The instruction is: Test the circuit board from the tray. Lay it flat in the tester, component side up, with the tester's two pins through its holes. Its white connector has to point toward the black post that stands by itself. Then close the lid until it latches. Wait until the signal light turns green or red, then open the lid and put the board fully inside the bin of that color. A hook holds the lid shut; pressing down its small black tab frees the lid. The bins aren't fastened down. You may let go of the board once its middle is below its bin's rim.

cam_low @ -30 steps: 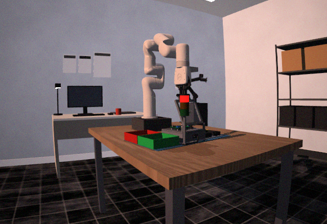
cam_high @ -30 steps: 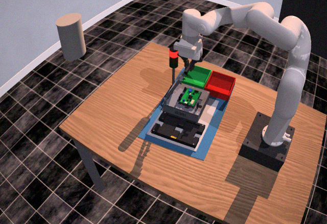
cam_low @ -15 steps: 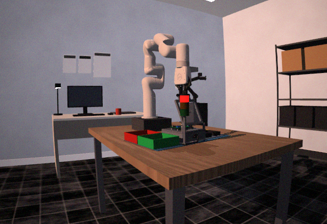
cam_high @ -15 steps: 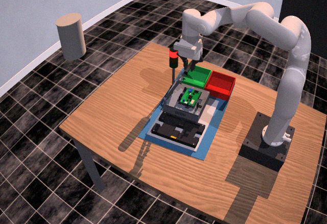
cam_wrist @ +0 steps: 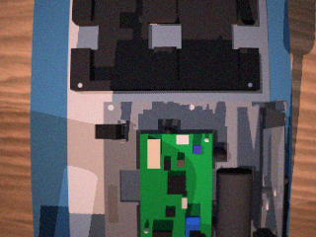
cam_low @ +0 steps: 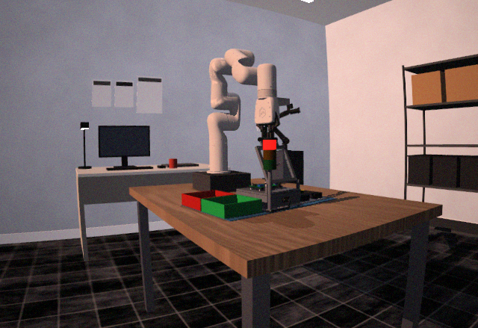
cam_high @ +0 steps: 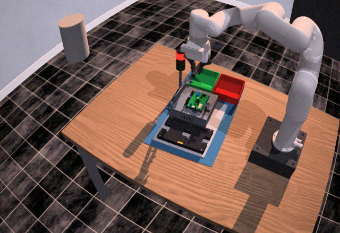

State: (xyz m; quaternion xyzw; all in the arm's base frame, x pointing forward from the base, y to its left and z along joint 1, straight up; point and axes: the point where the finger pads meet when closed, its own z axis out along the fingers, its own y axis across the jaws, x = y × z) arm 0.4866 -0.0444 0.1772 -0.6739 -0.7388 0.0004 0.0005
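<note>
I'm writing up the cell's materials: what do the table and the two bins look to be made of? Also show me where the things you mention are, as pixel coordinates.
Table (cam_high: 109,98) (cam_low: 308,231): wood or wood-look laminate, satin, by its wavy grain. Green bin (cam_high: 209,87) (cam_low: 243,208) and red bin (cam_high: 225,97) (cam_low: 191,201): probably plastic, judging by uniform color; painted metal possible.

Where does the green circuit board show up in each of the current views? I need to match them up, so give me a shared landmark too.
Top: the circuit board lies on the tester, just right of picture center.
Exterior: a thin, partly hidden strip below center, left of the light's pole.
Wrist: lower middle, running off the bottom edge.
Shared landmark: the gray tester body around it.
</note>
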